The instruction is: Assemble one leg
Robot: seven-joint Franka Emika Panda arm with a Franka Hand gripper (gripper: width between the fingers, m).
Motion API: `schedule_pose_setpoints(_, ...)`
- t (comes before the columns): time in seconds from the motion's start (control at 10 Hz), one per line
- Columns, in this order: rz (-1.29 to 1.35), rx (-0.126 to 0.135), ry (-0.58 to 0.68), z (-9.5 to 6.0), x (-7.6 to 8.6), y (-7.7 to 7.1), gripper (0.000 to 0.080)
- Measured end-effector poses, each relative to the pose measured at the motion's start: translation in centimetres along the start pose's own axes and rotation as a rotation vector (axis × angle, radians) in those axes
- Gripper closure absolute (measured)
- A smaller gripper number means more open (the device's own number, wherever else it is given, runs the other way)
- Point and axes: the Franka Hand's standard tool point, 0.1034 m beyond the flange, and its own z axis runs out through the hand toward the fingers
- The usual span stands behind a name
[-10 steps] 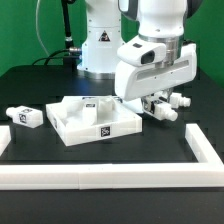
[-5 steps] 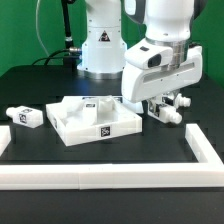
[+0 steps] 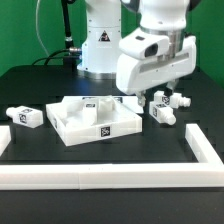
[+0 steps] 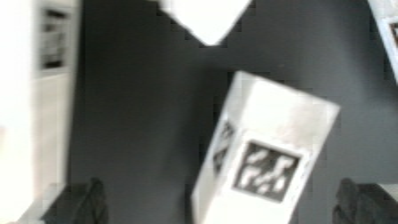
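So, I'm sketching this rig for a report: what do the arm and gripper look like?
The arm is glossy white with rounded shells and dark seams. Its base bears a dark triangle mark, and a black cable runs beside it. The gripper has a boxy white body and two dark fingers.

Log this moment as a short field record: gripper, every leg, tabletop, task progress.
gripper: open, holding nothing
tabletop: lying flat, central
left leg: lying alone on the exterior view's left
right legs: two lying close together on the exterior view's right, beside the tabletop
wrist view: one tagged leg seen between the spread fingers
progress: no leg gripped yet
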Motion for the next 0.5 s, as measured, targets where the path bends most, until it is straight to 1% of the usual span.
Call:
schedule_pose_setpoints(0.1, -0.016, -0.001, -0.002, -0.8, -0.1, 1.3, 0.0151)
schedule_pose_setpoints(0.2, -0.023, 0.001, 0.0, -1.3, -0.4, 3.0, 0.0151)
schedule_pose_setpoints(0.3, -0.002, 0.003, 0.005, -1.4, -0.8, 4.0, 0.0151)
schedule_pose_setpoints(0.4, -0.004, 0.005, 0.001, -1.2, -0.7, 3.4, 0.0151)
schedule_pose_setpoints(0.5, -0.01, 0.006, 0.001, -1.2, -0.6, 3.3, 0.0151)
